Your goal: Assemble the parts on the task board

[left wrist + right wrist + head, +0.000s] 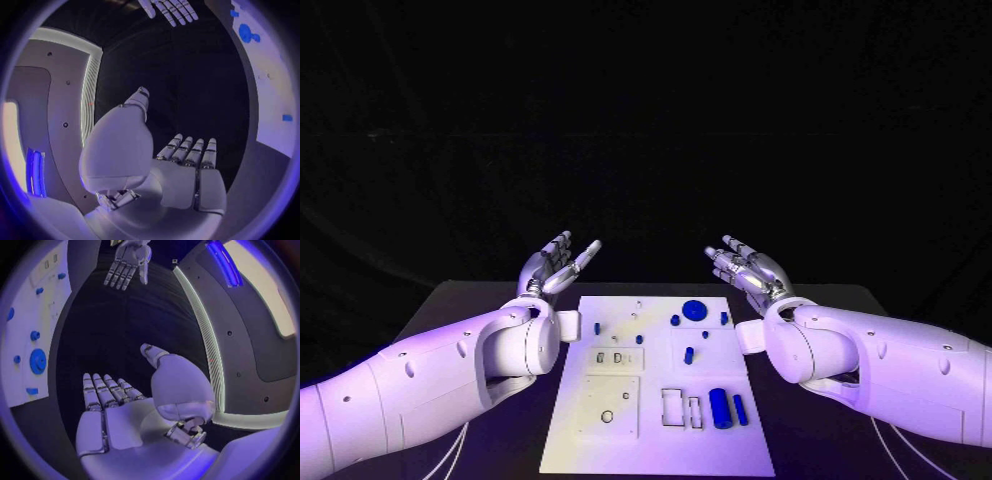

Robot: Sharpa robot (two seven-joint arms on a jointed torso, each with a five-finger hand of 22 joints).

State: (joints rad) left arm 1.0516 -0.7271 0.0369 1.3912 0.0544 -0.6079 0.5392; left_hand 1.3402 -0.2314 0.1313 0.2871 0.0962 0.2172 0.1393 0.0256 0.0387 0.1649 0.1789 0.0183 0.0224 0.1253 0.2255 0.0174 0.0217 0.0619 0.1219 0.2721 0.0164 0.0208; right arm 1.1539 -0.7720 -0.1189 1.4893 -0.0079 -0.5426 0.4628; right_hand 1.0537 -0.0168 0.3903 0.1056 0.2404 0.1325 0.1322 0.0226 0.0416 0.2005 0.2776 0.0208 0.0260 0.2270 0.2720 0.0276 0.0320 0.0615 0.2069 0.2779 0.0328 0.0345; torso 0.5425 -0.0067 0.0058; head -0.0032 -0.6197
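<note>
The white task board (610,440) lies in the middle of the black table. On it sit a round blue disc (694,309), small blue pegs (675,320) near it, and two long blue bars (720,407) at its right side. My left hand (560,264) is raised above the board's far left corner, fingers straight and apart, holding nothing. My right hand (749,268) hovers above the far right corner, likewise spread and empty. The left wrist view shows the left hand (187,165) flat and the board (272,90) beside it. The right wrist view shows the right hand (109,400) flat, with the disc (37,361) on the board.
The board has several empty cut-outs, among them rectangular slots (610,357) at its left and frames (678,405) near the long bars. Black table (488,300) surrounds the board on every side. Both white forearms flank the board's near half.
</note>
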